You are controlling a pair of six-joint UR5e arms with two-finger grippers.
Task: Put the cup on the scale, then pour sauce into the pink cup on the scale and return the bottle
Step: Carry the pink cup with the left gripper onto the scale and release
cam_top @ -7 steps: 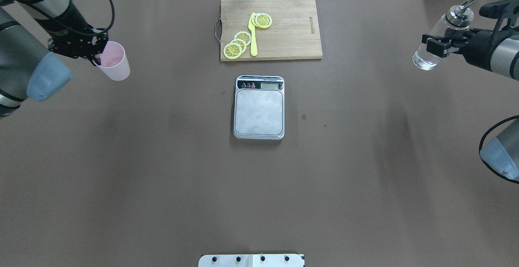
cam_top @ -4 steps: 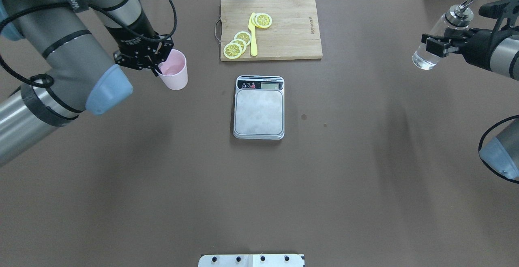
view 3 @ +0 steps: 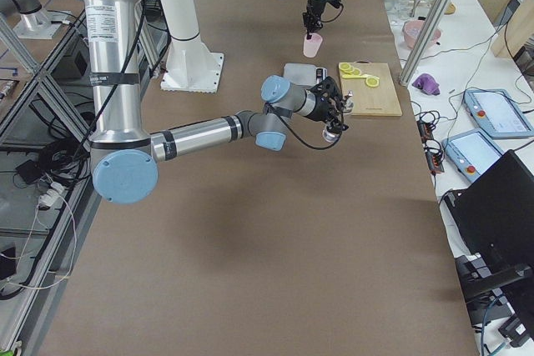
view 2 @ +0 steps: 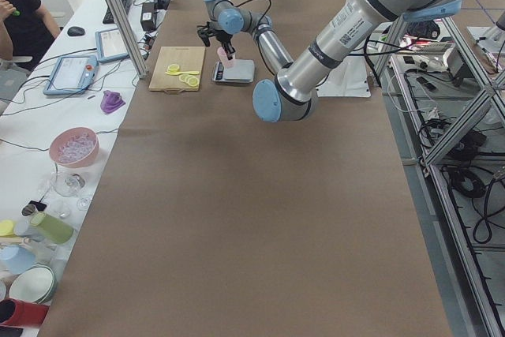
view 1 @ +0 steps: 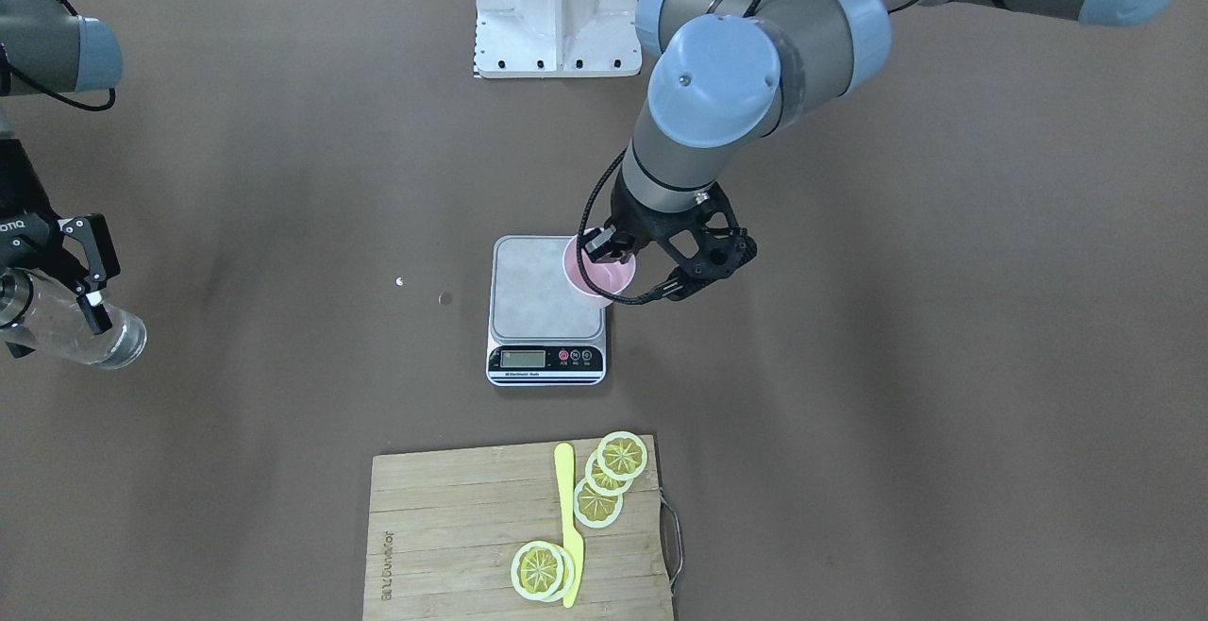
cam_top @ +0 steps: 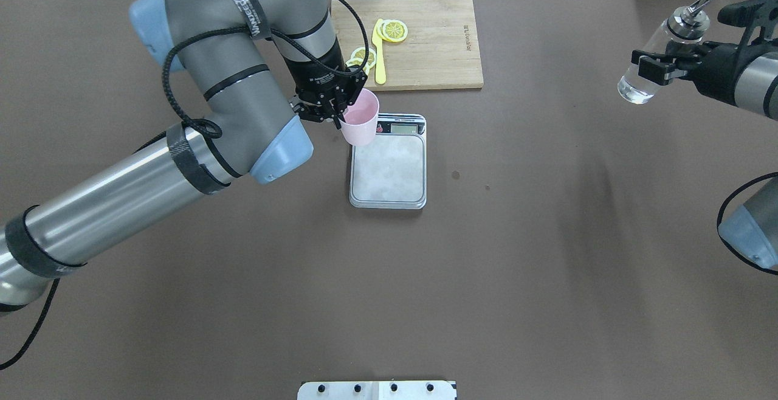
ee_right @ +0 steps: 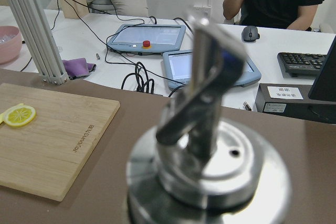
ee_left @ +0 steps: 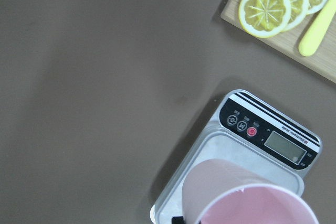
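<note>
Left gripper (cam_top: 341, 111): fingers clamped on the cup's rim, pinching the wall on the side nearest the arm.
Cup (cam_top: 360, 123): upright, mouth up, hanging from that grip just beside the fingertips.
Cup position: over the edge of the scale (cam_top: 388, 172) on the robot's left, near the black display strip. The side views show it raised clear of the platform.
Scale: flat on the table at mid-table, display strip towards the cutting board (cam_top: 425, 53).
Right gripper (cam_top: 661, 65): fingers closed on the glass body of the bottle (cam_top: 650, 62), below the metal cap.
Bottle: held off the table, tilted, spout uppermost, well apart from the scale at the robot's far right.
Sauce (cam_top: 633, 91): clear liquid lying in the bottle's lower end.
Board contents: lemon slices (cam_top: 395, 30) and a yellow knife (cam_top: 379, 59).
</note>
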